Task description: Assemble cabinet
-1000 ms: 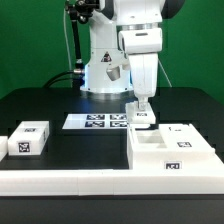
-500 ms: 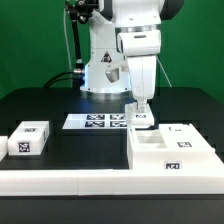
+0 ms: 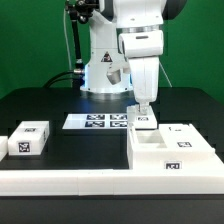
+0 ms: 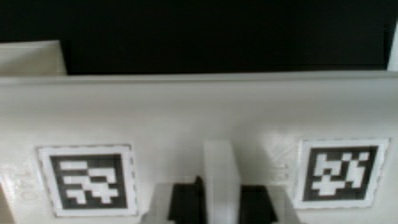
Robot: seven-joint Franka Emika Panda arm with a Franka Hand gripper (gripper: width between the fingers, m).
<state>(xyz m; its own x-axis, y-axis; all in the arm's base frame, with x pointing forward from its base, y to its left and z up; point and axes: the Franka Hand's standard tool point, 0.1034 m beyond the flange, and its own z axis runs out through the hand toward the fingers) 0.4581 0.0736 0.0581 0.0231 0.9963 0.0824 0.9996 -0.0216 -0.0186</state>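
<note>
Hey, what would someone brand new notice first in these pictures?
The big white robot arm fills the middle of the exterior view, its pincer hanging at the far corner of the white cabinet on that view's right. A loose tagged white block sits on the black table at that view's left, the marker board lying between them. The wrist view shows two black-and-white tags close up.

Even bright lighting, blurry wrist view
</note>
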